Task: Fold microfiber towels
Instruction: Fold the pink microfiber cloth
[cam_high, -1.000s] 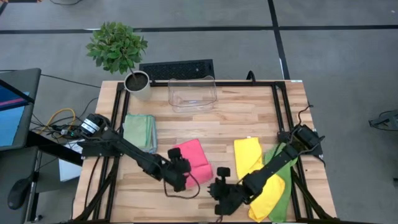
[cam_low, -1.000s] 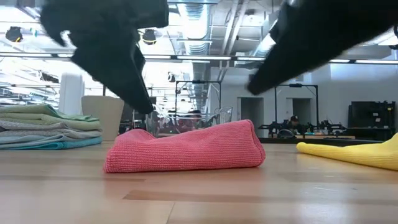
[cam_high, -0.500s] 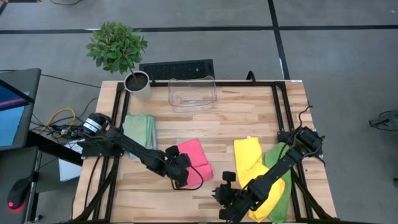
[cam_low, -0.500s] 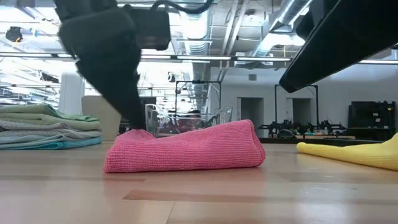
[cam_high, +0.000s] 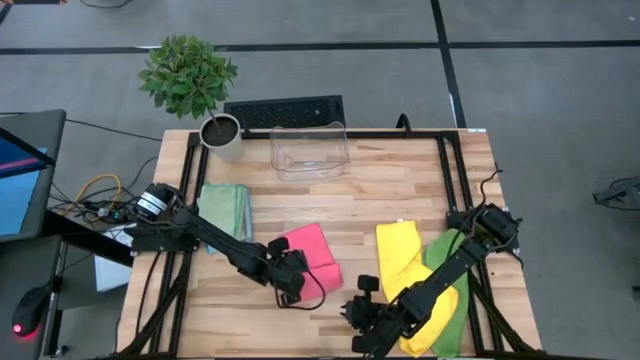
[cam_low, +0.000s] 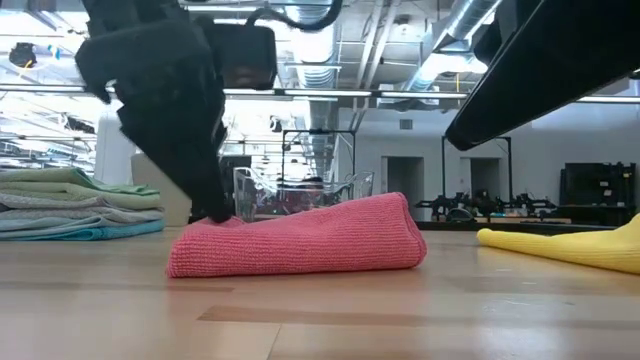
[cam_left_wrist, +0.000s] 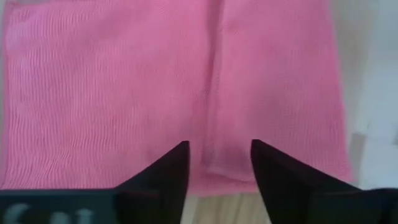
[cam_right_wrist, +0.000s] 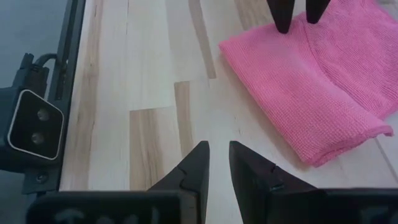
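Nearest the front edge of the wooden surface (cam_high: 390, 195), the right hand (cam_high: 352, 312) hovers over bare wood with its fingers (cam_right_wrist: 194, 167) drawn close, a narrow gap between them and nothing in it; it sits where it was half a second ago, having pulled back toward the edge since a second ago. Just beyond it lies the folded pink towel (cam_high: 312, 258). The left hand (cam_high: 290, 285) has settled lower onto the towel's near edge than before, and its fingers (cam_left_wrist: 169, 171) have narrowed, straddling a fold of the pink cloth; whether they pinch it firmly cannot be told.

The low view alone shows the towel as a plump roll with the left hand (cam_low: 210, 205) touching its end. To the right lie a yellow towel (cam_high: 400, 258) and a green towel (cam_high: 455, 325); on the left a stack of folded towels (cam_high: 224, 208); behind these a clear bin (cam_high: 310, 150) and a potted plant (cam_high: 190, 80).
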